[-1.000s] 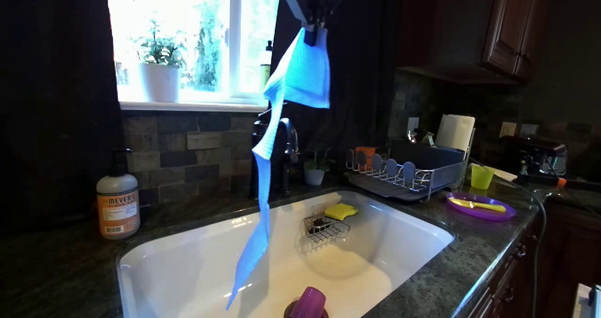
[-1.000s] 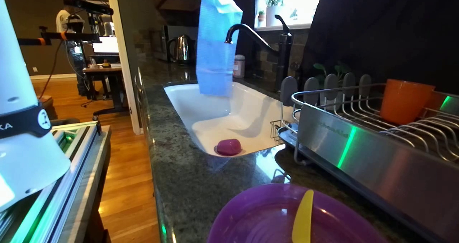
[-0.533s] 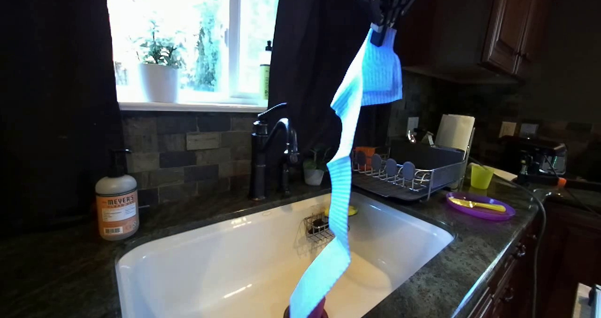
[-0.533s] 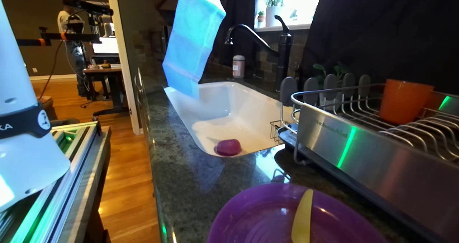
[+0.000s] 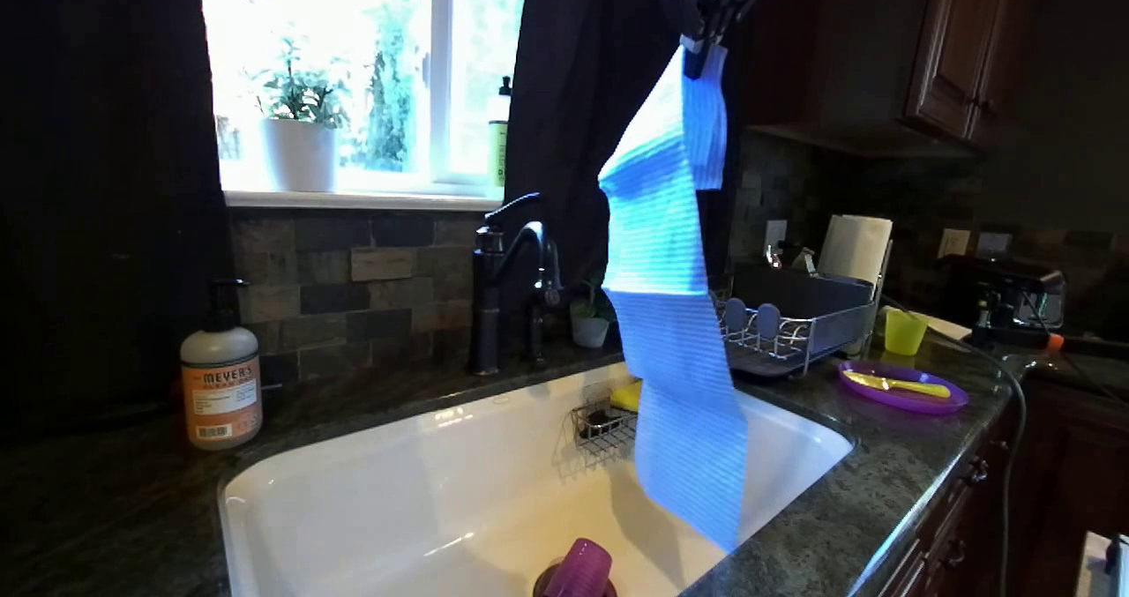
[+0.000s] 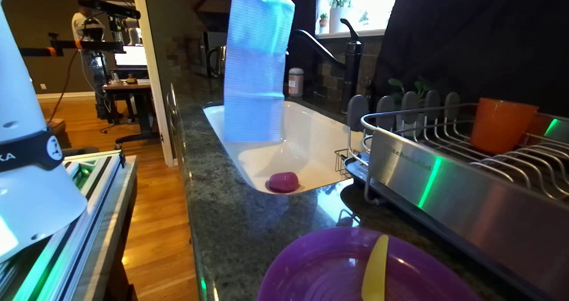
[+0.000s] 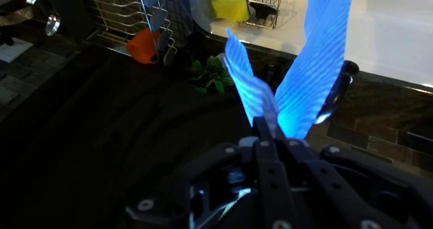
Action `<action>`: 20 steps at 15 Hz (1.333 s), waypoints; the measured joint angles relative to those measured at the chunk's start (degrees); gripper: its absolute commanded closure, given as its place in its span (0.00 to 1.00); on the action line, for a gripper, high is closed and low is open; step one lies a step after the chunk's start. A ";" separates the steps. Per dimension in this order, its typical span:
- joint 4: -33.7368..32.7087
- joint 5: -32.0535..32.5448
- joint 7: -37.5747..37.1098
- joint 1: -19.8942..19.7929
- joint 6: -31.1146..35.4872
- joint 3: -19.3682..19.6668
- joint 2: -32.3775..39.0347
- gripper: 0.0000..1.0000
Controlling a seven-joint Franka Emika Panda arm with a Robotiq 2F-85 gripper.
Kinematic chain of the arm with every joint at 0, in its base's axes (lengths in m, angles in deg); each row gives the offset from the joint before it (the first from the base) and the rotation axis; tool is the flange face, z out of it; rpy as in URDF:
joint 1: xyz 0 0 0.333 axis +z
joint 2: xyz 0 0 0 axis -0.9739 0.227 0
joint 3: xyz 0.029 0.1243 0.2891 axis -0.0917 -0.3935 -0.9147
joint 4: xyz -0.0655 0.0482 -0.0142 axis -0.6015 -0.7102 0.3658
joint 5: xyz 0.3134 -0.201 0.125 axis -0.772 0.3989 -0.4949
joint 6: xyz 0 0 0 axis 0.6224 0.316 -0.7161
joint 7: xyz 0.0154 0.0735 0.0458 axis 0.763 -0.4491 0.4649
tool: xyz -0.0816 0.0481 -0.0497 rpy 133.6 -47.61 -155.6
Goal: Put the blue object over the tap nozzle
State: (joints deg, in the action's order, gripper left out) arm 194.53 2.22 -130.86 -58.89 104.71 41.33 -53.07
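The light-blue cloth (image 5: 661, 253) is being dangled above the sink (image 5: 353, 491) by the gripper (image 7: 273, 132), whose closed jaws are being shown clamped on it in the wrist view. In an exterior view, the end of the faucet (image 6: 352, 67) is being largely hidden by the cloth; in an exterior view, the yellow sponge (image 5: 627, 396) is being partly covered, the faucet being shown clear.

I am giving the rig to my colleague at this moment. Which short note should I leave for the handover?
Gripper: shut, holding the blue cloth.
Cloth: hangs with one short end and one long end, apart from the tap.
Tap: upright beside the sink.
Done: cloth gripped and lifted.
Left: bring it over the spout, drape it, then open the gripper.
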 measured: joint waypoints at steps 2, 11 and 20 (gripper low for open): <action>-1.94 -0.01 2.85 -1.66 2.82 0.31 1.42 1.00; -15.83 -2.12 16.08 -4.02 16.08 -0.75 14.91 1.00; -25.17 -15.05 34.52 -0.13 29.95 -0.79 25.64 1.00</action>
State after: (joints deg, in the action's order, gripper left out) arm 169.36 -12.83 -96.34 -59.03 134.66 40.54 -27.42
